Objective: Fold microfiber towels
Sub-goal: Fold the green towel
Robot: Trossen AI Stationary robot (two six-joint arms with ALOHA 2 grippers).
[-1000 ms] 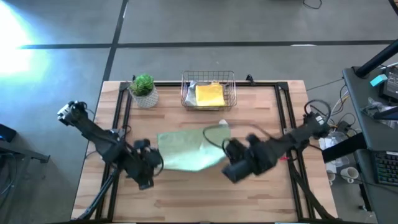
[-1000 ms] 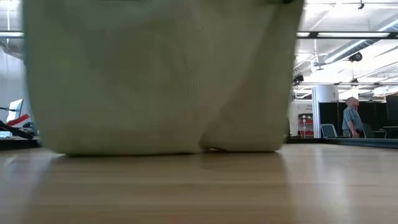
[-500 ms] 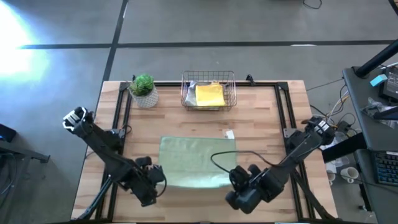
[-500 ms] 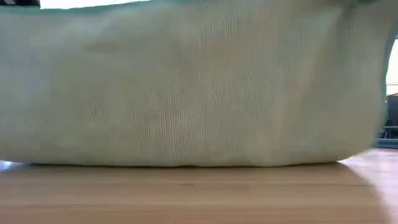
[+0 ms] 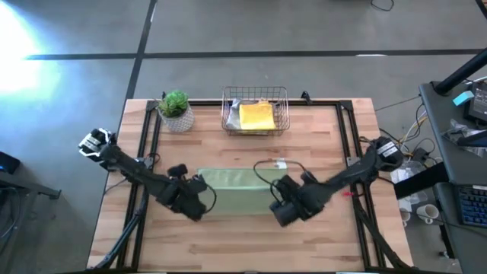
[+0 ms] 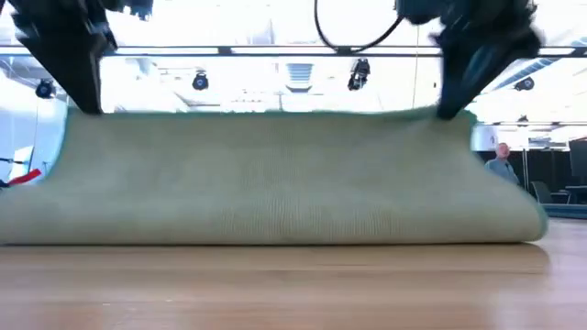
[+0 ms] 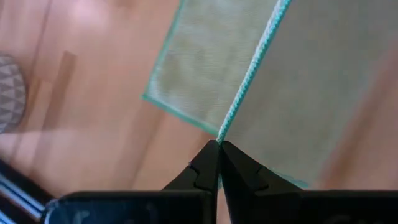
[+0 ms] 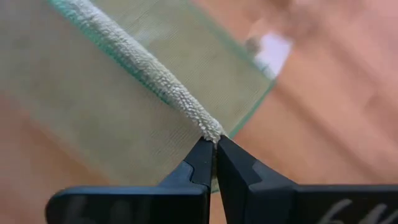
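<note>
A pale sage green microfiber towel (image 5: 240,190) lies mid-table, doubled over. Its lower layer (image 7: 193,68) rests flat on the wood, and its upper edge (image 6: 266,115) is stretched level between my two grippers. My left gripper (image 5: 199,199) is shut on the towel's left corner. My right gripper (image 5: 280,204) is shut on its right corner. A yellow towel (image 5: 257,116) lies in the wire basket (image 5: 228,122) at the far edge, with something grey (image 5: 234,106) beside it. My left gripper pinches the towel's hemmed corner (image 7: 225,130) between its two fingertips, slanting down from above. The hem runs away from the fingers, raised over the layer on the table. My right gripper pinches the other corner of the same edge (image 8: 208,129) between its fingertips, also slanting down. The edge runs nearly straight between the two grippers, and the towel below it curves down onto the table.
A potted plant (image 5: 176,110) stands at the far left beside the basket. A small white tag (image 5: 280,164) lies just beyond the towel. Bare wood stretches along the near edge (image 5: 243,243). A person (image 6: 500,165) stands far off in the room.
Both grippers, still shut on their corners, first drew toward the table's near edge, then came back toward the far edge and sank. The towel hung upright a moment ago. Its held edge now sits low over the part on the table, so the towel bulges in a fold.
</note>
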